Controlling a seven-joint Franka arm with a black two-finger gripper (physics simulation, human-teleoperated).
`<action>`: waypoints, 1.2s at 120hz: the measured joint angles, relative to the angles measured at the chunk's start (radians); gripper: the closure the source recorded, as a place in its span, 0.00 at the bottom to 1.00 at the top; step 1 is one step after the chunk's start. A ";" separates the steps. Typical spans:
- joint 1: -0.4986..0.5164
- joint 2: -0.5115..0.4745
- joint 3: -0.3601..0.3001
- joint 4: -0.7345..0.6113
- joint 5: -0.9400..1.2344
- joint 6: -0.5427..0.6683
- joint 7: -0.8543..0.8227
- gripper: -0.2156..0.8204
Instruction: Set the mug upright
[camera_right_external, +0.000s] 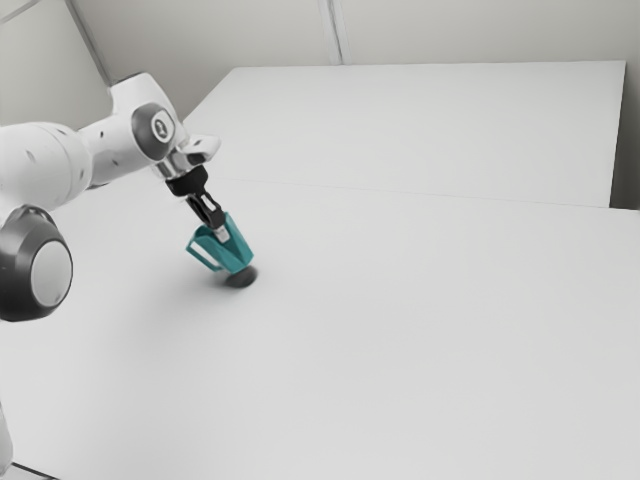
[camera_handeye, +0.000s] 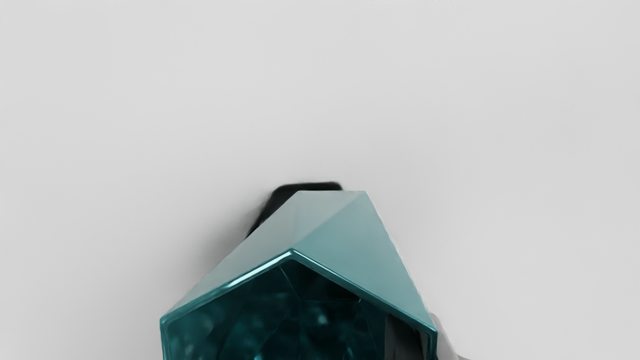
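One glossy teal faceted mug (camera_right_external: 239, 253), tilted; my black two-finger hand (camera_right_external: 222, 235) pinches its wall. Righting step: rot. base lvl, then lower to white bench (camera_right_external: 400, 350).

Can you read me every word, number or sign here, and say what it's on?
A small sign on the robot arm: too small to read.
I can see no words or numbers on the teal mug or the table.

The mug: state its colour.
Teal. The mug shows it best in the wrist view, where the outside looks paler and the inside darker.
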 joint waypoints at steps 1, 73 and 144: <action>-0.004 0.002 0.000 0.003 0.007 0.001 -0.003 0.97; -0.151 0.104 -0.005 0.075 0.367 0.035 -0.232 0.97; -0.152 0.118 -0.006 0.095 0.392 0.034 -0.341 0.39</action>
